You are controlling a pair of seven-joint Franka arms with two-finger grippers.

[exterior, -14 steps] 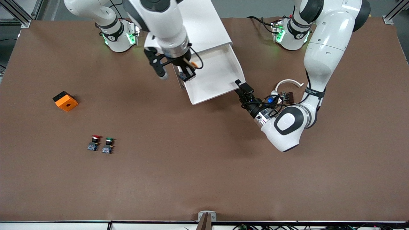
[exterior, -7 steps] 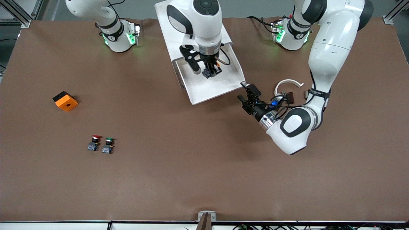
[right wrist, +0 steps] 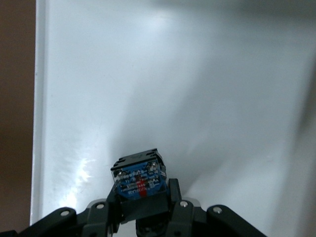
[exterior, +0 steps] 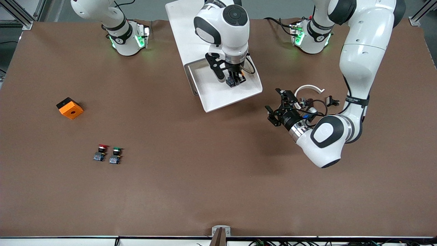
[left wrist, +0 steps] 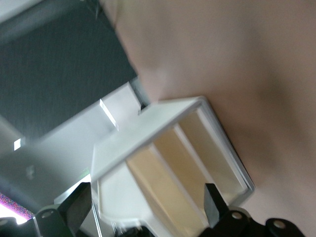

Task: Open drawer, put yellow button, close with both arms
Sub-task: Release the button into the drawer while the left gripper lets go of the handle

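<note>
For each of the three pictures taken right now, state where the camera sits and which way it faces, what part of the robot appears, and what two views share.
Front view: high across the table, facing both bases; shows both arms, the right gripper holding the yellow button over the open drawer, the left gripper open over the table beside it.
Left wrist view: on the left arm, facing the cabinet side-on; own fingertips show.
Right wrist view: looks down into the drawer; own gripper clamps the yellow button.
Shared: front and right wrist views both show the button and drawer.
</note>
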